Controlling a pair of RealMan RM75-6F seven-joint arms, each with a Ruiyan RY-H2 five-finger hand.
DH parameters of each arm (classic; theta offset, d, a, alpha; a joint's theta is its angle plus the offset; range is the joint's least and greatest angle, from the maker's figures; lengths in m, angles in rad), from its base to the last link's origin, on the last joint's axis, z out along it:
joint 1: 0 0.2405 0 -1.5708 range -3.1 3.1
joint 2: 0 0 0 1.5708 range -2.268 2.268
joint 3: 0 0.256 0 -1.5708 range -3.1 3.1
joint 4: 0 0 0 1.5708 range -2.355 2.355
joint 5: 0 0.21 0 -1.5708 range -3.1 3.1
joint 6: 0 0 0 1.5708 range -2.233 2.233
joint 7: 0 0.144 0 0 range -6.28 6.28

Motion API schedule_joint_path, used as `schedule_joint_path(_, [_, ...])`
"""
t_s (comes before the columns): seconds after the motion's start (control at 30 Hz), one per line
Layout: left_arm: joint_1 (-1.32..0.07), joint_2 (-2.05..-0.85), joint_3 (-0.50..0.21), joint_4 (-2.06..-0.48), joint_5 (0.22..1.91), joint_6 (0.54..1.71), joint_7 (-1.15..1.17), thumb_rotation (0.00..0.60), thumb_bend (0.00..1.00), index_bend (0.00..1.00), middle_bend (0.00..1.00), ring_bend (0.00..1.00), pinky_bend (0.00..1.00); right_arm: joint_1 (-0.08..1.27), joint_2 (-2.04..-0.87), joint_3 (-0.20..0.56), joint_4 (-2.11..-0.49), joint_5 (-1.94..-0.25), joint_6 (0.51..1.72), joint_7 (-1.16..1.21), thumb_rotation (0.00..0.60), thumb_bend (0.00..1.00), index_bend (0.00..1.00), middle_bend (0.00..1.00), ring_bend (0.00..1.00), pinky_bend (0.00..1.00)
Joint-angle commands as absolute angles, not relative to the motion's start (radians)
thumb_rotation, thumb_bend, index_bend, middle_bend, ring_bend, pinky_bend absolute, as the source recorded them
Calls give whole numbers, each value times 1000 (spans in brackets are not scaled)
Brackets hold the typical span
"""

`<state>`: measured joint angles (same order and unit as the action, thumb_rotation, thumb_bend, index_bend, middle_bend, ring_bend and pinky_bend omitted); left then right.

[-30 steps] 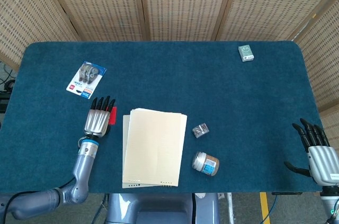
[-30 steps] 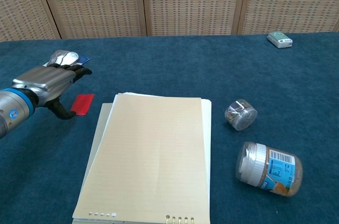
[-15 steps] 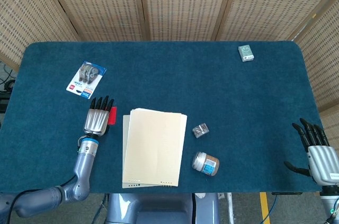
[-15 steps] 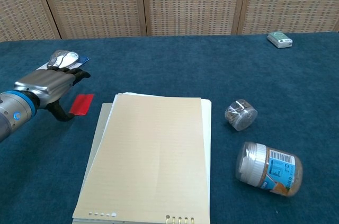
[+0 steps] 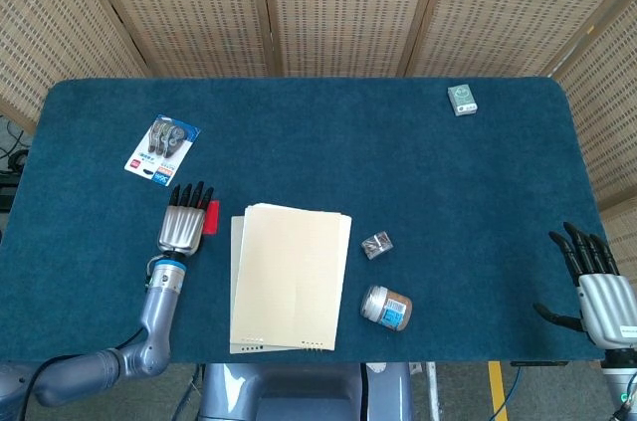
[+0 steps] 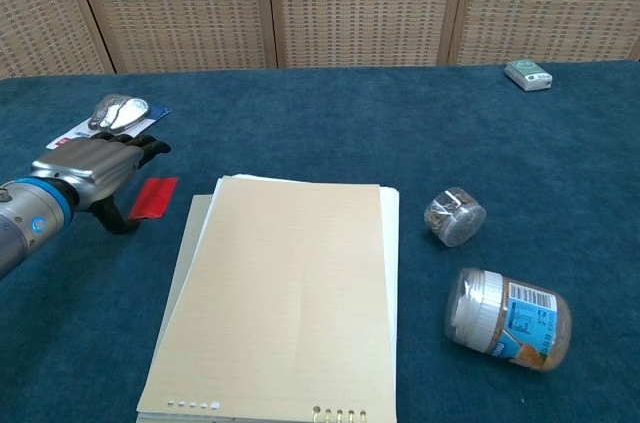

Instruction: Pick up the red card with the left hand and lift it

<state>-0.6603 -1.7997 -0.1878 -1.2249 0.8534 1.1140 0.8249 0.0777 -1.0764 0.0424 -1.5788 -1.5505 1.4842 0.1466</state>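
While chest view misses it, right robot hand (image 5: 600,287) shows overhead.

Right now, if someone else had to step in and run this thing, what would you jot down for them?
Left robot hand: fingers apart, holding nothing, just left of the red card.
Right robot hand: open, idle at the table's near right edge.
Red card: flat on the blue table, between the left robot hand and the paper stack.
Done: the approach only.
Left: grip the card with the left robot hand and lift it.
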Motion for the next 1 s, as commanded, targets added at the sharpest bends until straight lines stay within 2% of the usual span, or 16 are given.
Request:
schedule_joint_path(0.03, [-662,-1808,-189,-1213,849,1112,823,600,335,0,0,0,0,77,-1077,42,-1579,-1551,1485,146,600,131,65,0,0,0])
schedule_joint_path(1.0, [-693,-1861,-226,-1106,894,1132,784,600,357,0,0,0,0,78,-1076,43,-1580,-1547,1482,144,600,131,65,0,0,0])
